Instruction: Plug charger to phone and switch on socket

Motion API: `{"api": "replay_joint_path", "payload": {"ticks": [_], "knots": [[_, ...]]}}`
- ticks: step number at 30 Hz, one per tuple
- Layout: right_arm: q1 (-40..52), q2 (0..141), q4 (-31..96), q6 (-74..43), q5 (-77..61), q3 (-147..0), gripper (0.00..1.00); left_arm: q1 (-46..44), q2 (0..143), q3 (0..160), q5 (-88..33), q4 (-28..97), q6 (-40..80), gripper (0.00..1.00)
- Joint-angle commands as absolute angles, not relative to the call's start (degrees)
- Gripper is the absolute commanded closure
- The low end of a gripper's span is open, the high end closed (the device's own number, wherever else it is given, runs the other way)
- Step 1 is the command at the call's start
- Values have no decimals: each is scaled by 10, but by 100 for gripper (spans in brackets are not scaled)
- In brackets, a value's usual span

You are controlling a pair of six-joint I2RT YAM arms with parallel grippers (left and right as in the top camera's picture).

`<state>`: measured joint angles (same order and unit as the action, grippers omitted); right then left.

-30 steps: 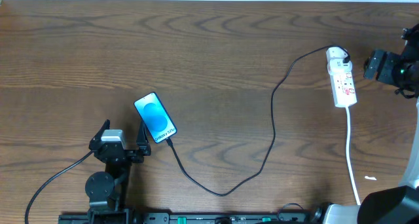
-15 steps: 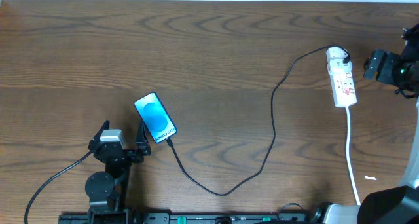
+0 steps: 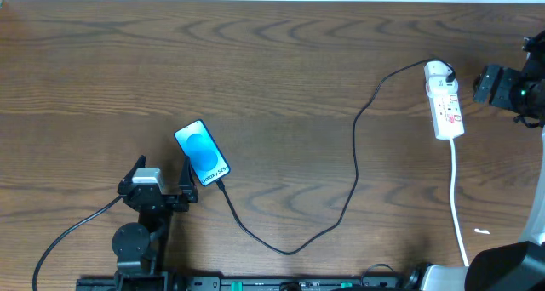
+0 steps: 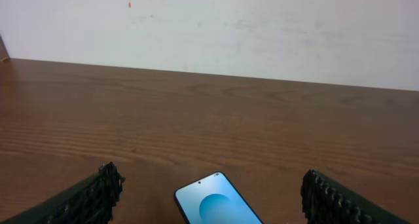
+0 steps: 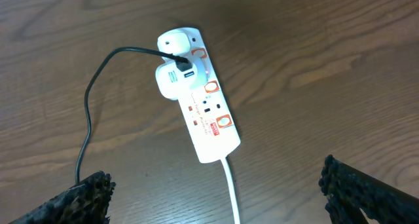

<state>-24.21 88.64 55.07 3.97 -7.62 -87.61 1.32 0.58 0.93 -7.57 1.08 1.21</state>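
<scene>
Left tool [image 3: 160,174] apart, just beside phone [image 3: 203,152]. Charger [image 3: 355,155] end touching phone. Right tool [image 3: 479,84] apart near socket [image 3: 444,104], desk right edge.

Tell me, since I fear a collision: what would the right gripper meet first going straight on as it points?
Probably the narrow white power strip with red markings, lying centred ahead of the open right gripper in its wrist view; depth is unclear.
</scene>
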Motion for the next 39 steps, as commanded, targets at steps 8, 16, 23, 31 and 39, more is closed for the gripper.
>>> {"api": "replay_joint_path", "payload": {"ticks": [8, 16, 23, 31, 39], "knots": [[-246, 881, 551, 34, -72, -877, 1, 11, 1, 2, -99, 35, 3, 10], [-246, 881, 551, 34, -72, -877, 1, 11, 3, 2, -98, 34, 11, 10], [-246, 881, 551, 34, -72, -877, 1, 11, 3, 2, -98, 34, 11, 10], [-246, 881, 551, 34, -72, -877, 1, 11, 3, 2, -98, 34, 11, 10], [-246, 881, 551, 34, -72, -877, 1, 11, 3, 2, -98, 34, 11, 10]]}}
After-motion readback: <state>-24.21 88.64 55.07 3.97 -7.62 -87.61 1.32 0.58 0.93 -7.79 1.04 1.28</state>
